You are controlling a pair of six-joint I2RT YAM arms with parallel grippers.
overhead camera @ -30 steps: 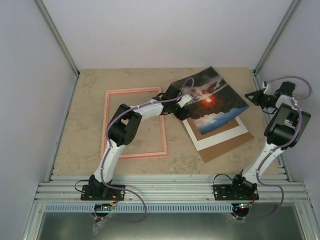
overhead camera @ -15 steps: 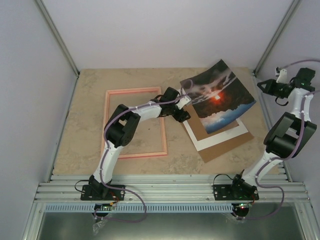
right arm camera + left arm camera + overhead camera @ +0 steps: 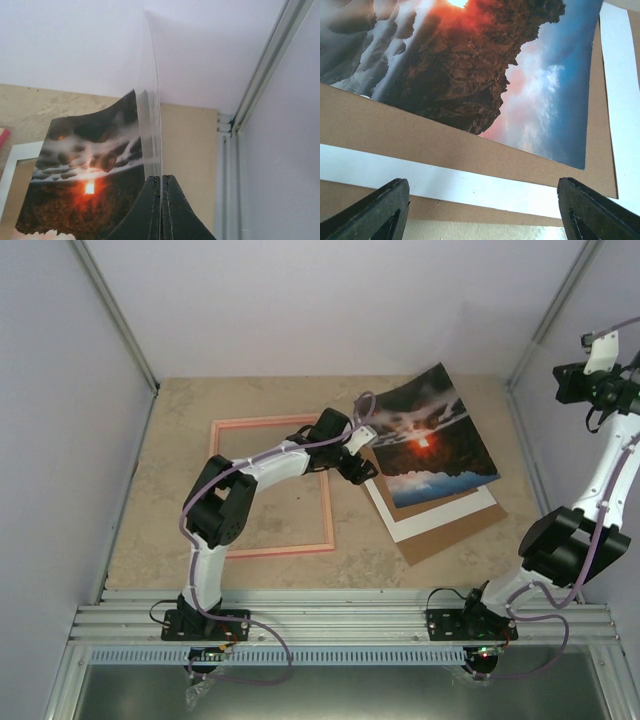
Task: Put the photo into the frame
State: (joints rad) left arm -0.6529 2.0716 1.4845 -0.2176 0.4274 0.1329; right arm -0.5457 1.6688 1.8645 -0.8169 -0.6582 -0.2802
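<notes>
The photo point(image 3: 430, 435), a red sun glow among dark clouds, lies tilted on a white mat and a brown board right of centre. In the left wrist view the photo point(image 3: 470, 65) fills the top. The frame point(image 3: 215, 480), pale pink wood, lies flat to the left with nothing inside it. My left gripper point(image 3: 356, 462) stands open at the photo's left corner, its jaws point(image 3: 482, 200) wide apart and holding nothing. My right gripper point(image 3: 562, 378) is raised high at the far right. It point(image 3: 161, 176) is shut on a thin clear sheet point(image 3: 152, 100), seen edge-on.
The white mat point(image 3: 440, 515) rests on the brown backing board point(image 3: 455, 538) under the photo. White walls and metal posts close the table in at the back and sides. A ribbed metal rail point(image 3: 330, 625) runs along the near edge by the arm bases.
My right arm has risen up and to the right with its jaws shut. The left jaws have opened wider. The photo has shifted and settled on the stack.
</notes>
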